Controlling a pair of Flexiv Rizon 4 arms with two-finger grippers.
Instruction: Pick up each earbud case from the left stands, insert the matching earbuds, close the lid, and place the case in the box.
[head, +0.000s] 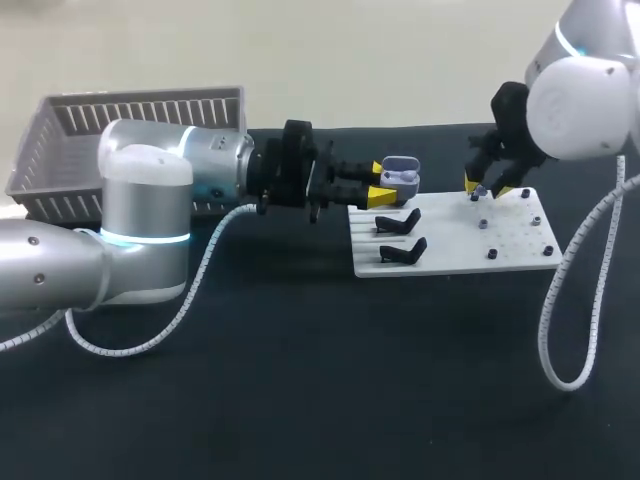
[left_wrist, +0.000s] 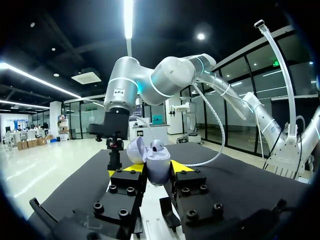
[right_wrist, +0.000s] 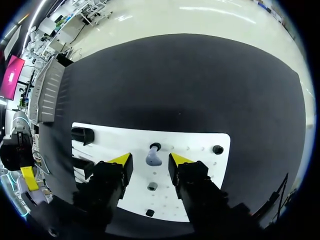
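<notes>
Sitting between the left fingers (left_wrist: 183, 165), the open earbud case (left_wrist: 158, 166) touches both.

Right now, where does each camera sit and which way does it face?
Head view: above and behind, looking down on the black table; left gripper and right gripper show.
Left wrist view: on the left wrist, facing across the table; its gripper holds the open pale lilac earbud case, right arm beyond.
Right wrist view: on the right wrist, facing down; its open gripper straddles a small lilac earbud on the white perforated board.
Shared: head and right wrist views show the grey slatted basket.
</notes>
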